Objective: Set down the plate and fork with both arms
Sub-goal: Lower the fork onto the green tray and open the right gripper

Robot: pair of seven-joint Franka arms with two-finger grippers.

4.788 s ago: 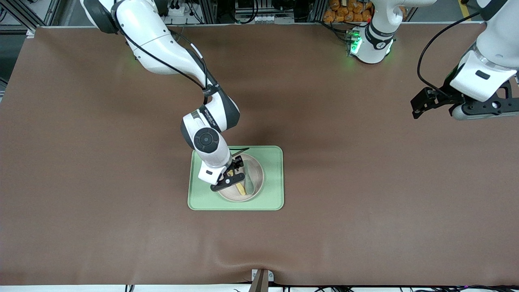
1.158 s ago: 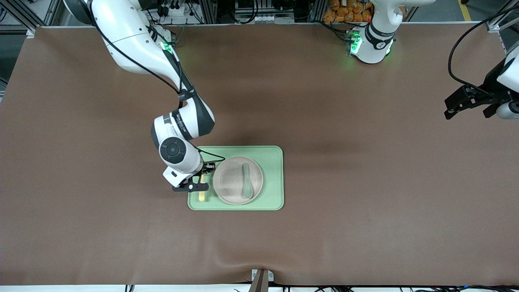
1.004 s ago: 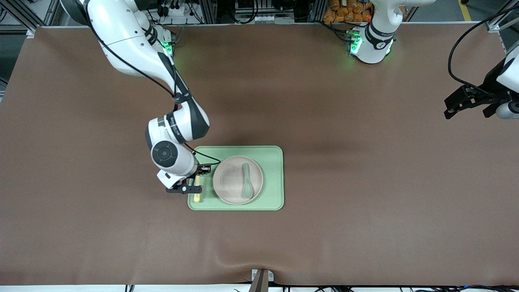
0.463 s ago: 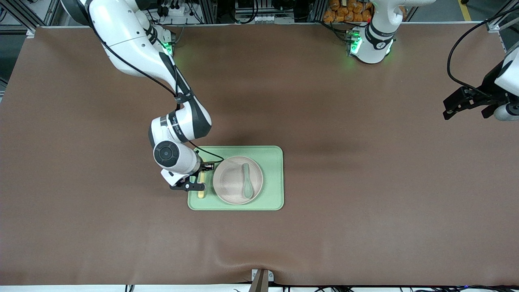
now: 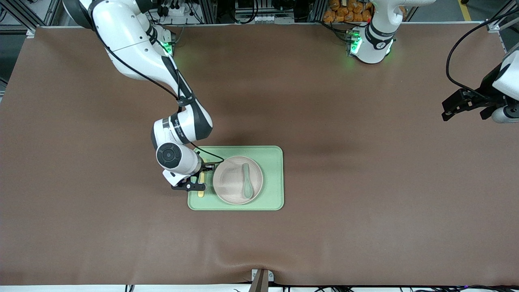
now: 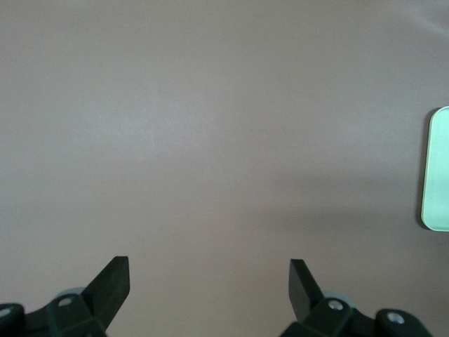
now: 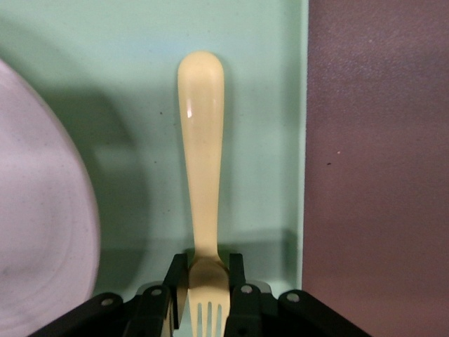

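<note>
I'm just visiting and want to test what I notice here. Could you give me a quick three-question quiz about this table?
1. True or false: the right end effector is shut on the fork.
2. What lies in the plate? A) spoon B) knife C) nothing
3. Fill in: the plate sits on the light-green ____.

Key: 1 true; 2 A, the spoon; 3 tray. The left end effector waits open over bare table.

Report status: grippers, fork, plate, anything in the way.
Right gripper jaws shut on fork, over tray strip beside plate. Left gripper open, waiting over bare table. Spoon lies on plate. Nothing in the way.
</note>
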